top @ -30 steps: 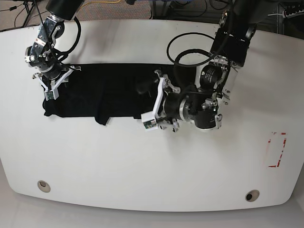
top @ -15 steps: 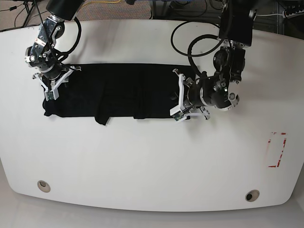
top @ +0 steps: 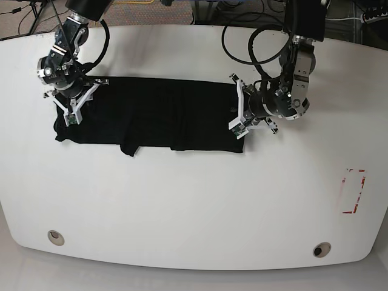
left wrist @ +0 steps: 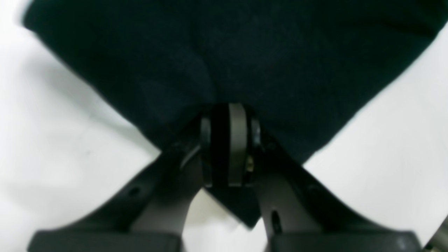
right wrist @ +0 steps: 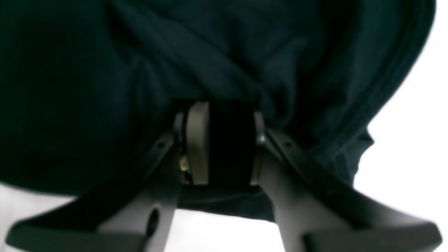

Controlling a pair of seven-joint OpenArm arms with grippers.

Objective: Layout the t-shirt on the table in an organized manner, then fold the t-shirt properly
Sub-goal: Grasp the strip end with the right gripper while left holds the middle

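Observation:
The black t-shirt lies as a long flat band across the far half of the white table. My left gripper is shut on its right end. In the left wrist view a pointed corner of the t-shirt runs down between the closed fingers of that gripper, with the table on both sides. My right gripper is shut on the left end. The right wrist view shows that gripper pinching a thick bunch of creased t-shirt.
A red-outlined rectangle mark is on the table at the right. Two round grommet holes sit near the front edge. Black cables loop above the left arm at the back.
My left gripper has shut on the t-shirt's right end after moving right and down. My right gripper has stayed almost in place with the left end.

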